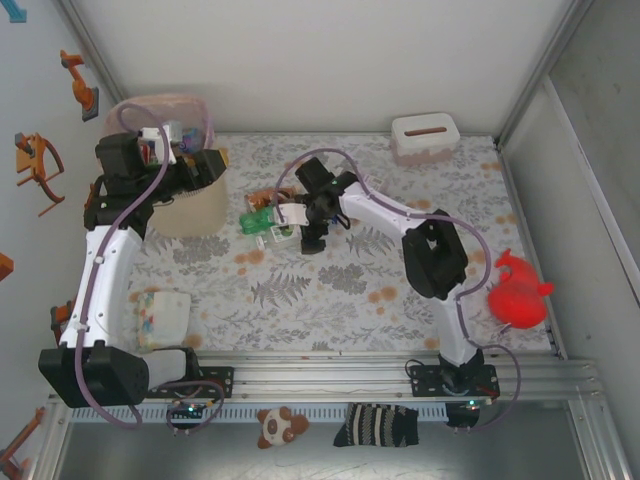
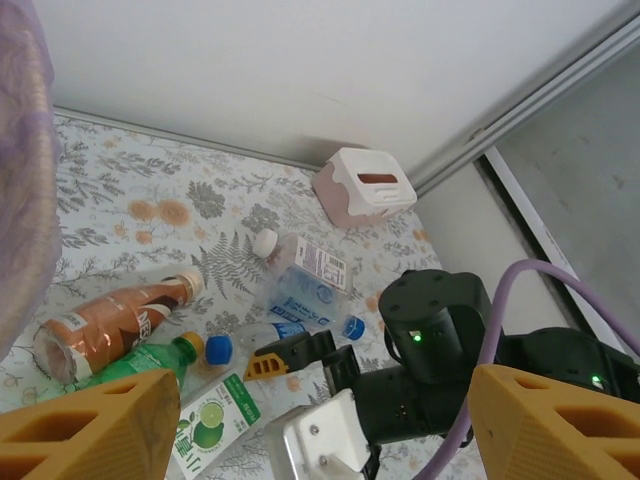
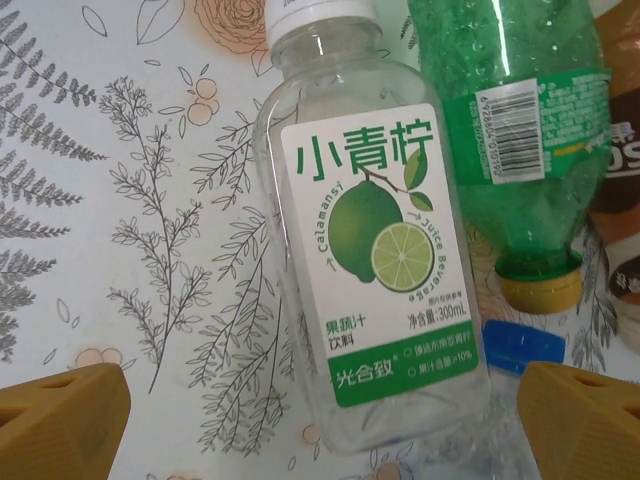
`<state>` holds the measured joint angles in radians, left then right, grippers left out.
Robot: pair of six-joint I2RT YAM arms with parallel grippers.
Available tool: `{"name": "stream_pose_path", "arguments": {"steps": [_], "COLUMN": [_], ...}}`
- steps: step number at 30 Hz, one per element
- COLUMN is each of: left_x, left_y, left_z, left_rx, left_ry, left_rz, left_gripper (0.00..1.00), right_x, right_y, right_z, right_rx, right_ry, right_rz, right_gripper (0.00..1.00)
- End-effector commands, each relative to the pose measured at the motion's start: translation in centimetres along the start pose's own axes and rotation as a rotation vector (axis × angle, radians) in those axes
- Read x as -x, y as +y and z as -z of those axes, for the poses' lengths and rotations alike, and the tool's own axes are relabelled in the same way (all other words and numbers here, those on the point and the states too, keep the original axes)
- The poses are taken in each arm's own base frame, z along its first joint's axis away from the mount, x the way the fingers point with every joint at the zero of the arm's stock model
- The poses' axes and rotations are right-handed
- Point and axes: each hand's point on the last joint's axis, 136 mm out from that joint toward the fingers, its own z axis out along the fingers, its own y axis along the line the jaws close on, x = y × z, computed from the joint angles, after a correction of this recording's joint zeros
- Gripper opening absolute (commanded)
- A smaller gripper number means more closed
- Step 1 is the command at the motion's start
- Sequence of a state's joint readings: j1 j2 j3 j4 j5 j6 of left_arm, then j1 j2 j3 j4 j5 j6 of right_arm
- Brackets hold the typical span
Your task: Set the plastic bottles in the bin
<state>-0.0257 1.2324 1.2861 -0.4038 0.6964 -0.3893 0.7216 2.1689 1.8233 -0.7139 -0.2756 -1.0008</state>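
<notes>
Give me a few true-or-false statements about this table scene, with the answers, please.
1. A clear lime-label bottle lies flat on the table. True.
2. The jaws of the right arm are clamped on the green bottle. False: they stand open, one on either side of the lime-label bottle.
3. The red object sits beside the bin. False: the red object is at the table's right edge and the bin is at the far left.
4. The slotted box stands at the table's far edge. True.
</notes>
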Motion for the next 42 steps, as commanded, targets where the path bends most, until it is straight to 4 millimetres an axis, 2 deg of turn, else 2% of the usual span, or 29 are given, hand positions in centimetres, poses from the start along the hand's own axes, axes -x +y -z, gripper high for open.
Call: {"name": "stream_pose_path", "arguments": {"steps": [1, 13, 21, 26, 33, 42], "left_x": [0.0, -0.1, -0.2, -0.3, -0.4, -0.3], "left_y": [-0.7, -0.8, -0.8, -0.8, -0.8, -1.5], "left_z": [0.4, 0.4, 0.4, 0.4, 0.2, -0.4], "left_rx": [-0.019, -0.021, -0.021, -0.023, -0.029, -0.068], "left_ry": [-0.014, -0.013, -0.009, -0.009, -0.012, -0.027], "left_rz": [-0.003, 0.003, 0.007, 0.007, 0.012, -0.023], "left_gripper": [0.75, 0.75, 0.75, 0.75, 0.75, 0.75], "right_x": [0.9, -0.3, -1.6, -1.6, -1.4, -0.1], "right_y": [-0.9, -1.1, 0.2, 0.9, 1.7, 3.0], "right_z": [-0.6, -4.1, -5.7, -5.1, -3.4, 0.6], "right_rx": [-0.003, 0.049, 0.106, 0.12, 0.111, 0.067], "right_ry": [-0.024, 0.009, 0.04, 0.039, 0.03, -0.04], "right_rz": [0.056, 0.038, 0.013, -0.014, -0.073, -0.187], "right_gripper": [0.97, 0.91, 0.84, 0.75, 0.62, 0.61]}}
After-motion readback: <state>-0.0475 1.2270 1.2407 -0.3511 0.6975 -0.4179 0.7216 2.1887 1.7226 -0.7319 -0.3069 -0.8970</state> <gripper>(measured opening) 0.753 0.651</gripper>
